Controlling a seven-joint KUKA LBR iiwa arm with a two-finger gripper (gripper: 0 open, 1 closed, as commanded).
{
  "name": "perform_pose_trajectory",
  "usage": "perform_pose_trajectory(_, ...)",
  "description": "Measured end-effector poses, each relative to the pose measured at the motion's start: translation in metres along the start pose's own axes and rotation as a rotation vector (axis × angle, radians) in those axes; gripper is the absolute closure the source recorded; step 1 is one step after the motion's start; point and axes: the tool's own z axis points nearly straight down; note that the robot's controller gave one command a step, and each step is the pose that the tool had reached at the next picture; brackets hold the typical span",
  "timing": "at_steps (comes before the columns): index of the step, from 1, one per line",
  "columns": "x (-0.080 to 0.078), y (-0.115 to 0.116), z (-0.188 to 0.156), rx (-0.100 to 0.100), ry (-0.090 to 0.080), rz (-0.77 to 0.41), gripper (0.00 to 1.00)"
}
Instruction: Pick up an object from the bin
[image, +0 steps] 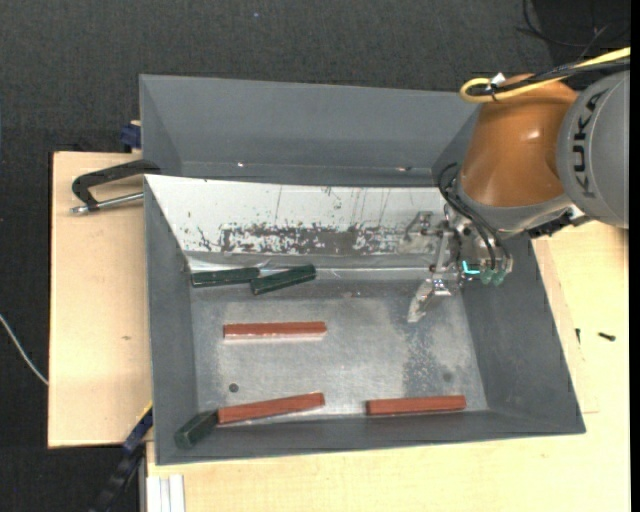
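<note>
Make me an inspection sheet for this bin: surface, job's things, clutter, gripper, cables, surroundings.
Surface: grey metal bin, floor speckled, back wall scuffed.
Job's things: three red-brown flat bars, one mid-left, two along the front wall; two dark green markers at back left; a dark green piece in the front-left corner, at the end of one bar.
Clutter: nothing seen.
Gripper: gripper at back right, over bare floor.
Cables: yellow cable over the orange wrist cover.
Surroundings: dark floor.
</note>
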Motion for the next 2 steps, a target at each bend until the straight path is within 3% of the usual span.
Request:
perform_pose_trajectory(1,-0.002,0.0,-0.004,0.001,-0.008,-0.001,0.0)
perform_pose_trajectory(2,0.0,0.047,0.023,0.0,-0.008,0.086,0.0)
